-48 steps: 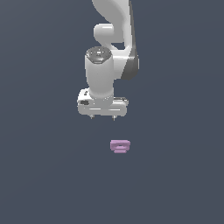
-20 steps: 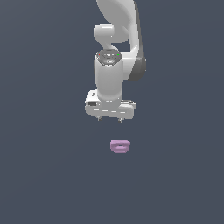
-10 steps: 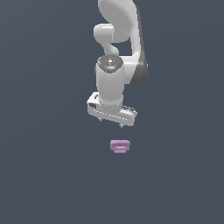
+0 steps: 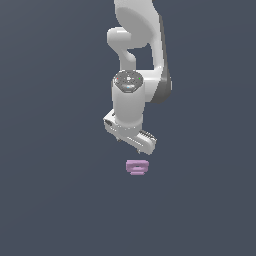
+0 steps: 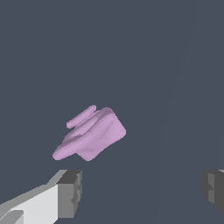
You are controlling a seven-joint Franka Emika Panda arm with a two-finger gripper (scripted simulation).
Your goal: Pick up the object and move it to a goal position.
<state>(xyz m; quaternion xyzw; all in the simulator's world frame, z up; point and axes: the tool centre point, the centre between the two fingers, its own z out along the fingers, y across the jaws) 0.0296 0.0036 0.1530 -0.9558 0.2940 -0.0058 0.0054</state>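
Object (image 4: 136, 167) is lying alone on the dark surface (image 4: 55, 200), pale pink-purple, stepped in layers, sitting just past the hand (image 4: 131, 142) toward 5 o'clock in the exterior view and clear of it. Hand is hanging above with jaws spread wide and holding nothing; in the wrist view two grey fingertips (image 5: 70, 194) are standing well apart, and the object (image 5: 90, 135) is sitting skewed and nearer one finger than the other, not centred in the gap. Risk, as a judgement: if the arm is lowering from this offset, the near finger could be landing on the piece or nudging it aside instead of straddling it. The piece is lying at an angle to the finger line, so a closing pinch may be catching a corner or a thin ledge and twisting it out. Rounded edges and the stepped profile are likely giving poor purchase. Surface is reading as flat, uniform slate-grey, unmarked, with nothing else showing on it. Room is not showing at all; no walls, edges or goal marker are appearing in either view.
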